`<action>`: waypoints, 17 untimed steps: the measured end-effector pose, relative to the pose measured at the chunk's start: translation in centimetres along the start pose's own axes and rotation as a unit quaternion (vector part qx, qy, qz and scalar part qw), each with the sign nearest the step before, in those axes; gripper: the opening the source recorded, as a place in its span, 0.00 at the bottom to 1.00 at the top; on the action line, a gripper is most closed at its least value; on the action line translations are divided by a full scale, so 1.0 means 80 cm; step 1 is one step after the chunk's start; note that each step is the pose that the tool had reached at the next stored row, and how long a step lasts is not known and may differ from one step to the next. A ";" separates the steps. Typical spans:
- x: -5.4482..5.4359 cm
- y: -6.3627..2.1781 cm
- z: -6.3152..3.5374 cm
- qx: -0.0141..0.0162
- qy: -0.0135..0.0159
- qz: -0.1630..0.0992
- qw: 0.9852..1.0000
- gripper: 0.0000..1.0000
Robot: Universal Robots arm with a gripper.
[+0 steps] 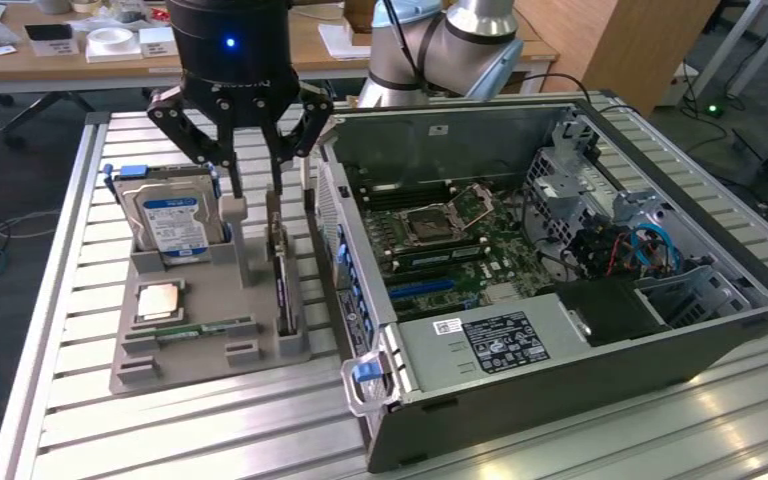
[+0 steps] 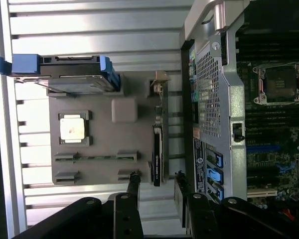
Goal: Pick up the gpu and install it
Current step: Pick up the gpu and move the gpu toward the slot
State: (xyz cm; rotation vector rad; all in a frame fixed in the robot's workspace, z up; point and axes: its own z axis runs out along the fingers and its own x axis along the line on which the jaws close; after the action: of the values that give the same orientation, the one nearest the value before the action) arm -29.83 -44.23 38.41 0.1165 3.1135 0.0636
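Hand [image 2: 156, 185]: black jointed fingers hanging open over gpu [image 2: 158, 155]
Gpu: thin dark card standing edgewise in gray slotted rack [image 2: 97, 167]

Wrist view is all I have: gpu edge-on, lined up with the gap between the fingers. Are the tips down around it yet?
Observer: Not that I can see. In the exterior view the gripper hangs open over the gpu, tips about level with its top edge near the far end. I can't tell if they touch.
Operator: How is the card sitting?
Observer: It stands on its long edge in a slot and rises well above the base of the grey fixture.
Operator: And the drive beside it?
Observer: The hard drive stands upright, its blue-and-white label facing the exterior camera.
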 end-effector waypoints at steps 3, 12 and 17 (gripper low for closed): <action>0.000 0.000 0.007 0.000 0.000 0.000 1.000 0.42; 0.001 -0.001 0.027 0.000 0.000 0.000 1.000 0.42; 0.001 -0.002 0.039 0.000 0.000 0.000 1.000 0.42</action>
State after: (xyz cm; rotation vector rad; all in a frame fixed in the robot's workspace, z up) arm -29.83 -44.24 35.31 0.1165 3.1136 0.0634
